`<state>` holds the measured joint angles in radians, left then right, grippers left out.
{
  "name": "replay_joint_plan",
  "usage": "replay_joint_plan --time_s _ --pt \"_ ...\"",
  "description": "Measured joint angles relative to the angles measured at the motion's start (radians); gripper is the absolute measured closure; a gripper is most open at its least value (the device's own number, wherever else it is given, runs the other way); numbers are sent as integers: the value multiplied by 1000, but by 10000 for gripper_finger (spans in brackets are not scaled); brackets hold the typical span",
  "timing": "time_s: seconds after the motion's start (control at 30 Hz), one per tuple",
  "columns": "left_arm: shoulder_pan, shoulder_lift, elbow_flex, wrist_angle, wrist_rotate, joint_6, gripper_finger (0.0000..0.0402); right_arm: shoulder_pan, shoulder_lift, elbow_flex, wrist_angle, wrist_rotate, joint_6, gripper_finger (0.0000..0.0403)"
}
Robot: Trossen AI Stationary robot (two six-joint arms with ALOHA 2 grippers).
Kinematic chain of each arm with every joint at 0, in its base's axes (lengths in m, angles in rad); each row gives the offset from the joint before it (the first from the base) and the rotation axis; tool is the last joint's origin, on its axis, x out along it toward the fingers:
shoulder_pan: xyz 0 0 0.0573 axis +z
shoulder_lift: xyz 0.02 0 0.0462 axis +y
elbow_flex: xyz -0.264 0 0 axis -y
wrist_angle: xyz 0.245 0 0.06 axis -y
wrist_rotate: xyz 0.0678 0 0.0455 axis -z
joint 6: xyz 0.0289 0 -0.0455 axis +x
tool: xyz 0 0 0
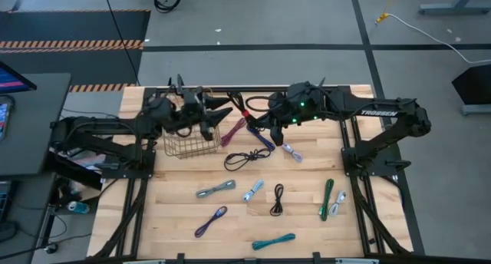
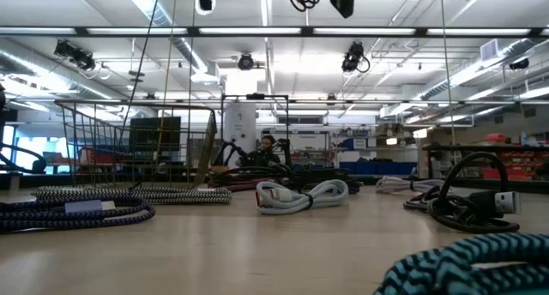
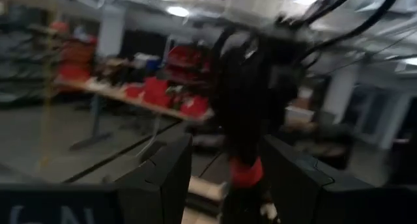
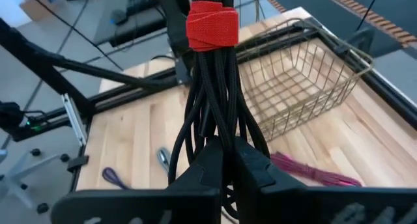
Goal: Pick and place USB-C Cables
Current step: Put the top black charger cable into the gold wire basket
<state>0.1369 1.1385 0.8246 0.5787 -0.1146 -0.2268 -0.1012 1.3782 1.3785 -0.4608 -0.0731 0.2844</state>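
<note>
High view: both arms meet at the far side of the table. The right gripper (image 1: 257,120) holds a black cable bundle (image 1: 244,109) with a red strap out toward the left gripper (image 1: 215,114), which sits just beside the wire basket (image 1: 189,145); this reads as a handover, so the arm nearer the basket can make the drop. The other USB-C cables lie loose on the wood: a maroon one (image 1: 233,131) against the basket's side, a black loop (image 1: 242,160), grey-silver ones (image 1: 215,189), a purple one (image 1: 210,221), a teal one (image 1: 273,241) and green ones (image 1: 327,198), all well apart from both claws

Low view: cables on the tabletop show, with the basket (image 2: 137,153) behind them, and dark gripper parts and hanging cable loops at the top edge; neither claw's fingers are visible

Left wrist view: the left fingers (image 3: 166,178) stand apart, and the red-strapped bundle (image 3: 246,172) hangs between them, not yet pinched as far as I can judge

Right wrist view: the right claw (image 4: 225,160) is clamped on the black strands below the red strap (image 4: 212,25), keeping the bundle upright, with the basket (image 4: 306,81) beyond it
</note>
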Motion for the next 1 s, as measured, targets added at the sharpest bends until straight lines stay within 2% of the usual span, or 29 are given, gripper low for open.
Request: replay_joint_plan --time_s 0.13,0.67,0.83,1.0 --pt "13 3 0 15 34 -13 214 9 7 0 16 0 2 387" --pt "71 8 0 1 37 -34 214 22 12 0 73 -34 0 388" --pt "87 8 0 6 177 -84 213 30 25 0 70 -35 -7 388" --pt "70 8 0 7 211 -107 195 29 46 0 71 -41 -8 388"
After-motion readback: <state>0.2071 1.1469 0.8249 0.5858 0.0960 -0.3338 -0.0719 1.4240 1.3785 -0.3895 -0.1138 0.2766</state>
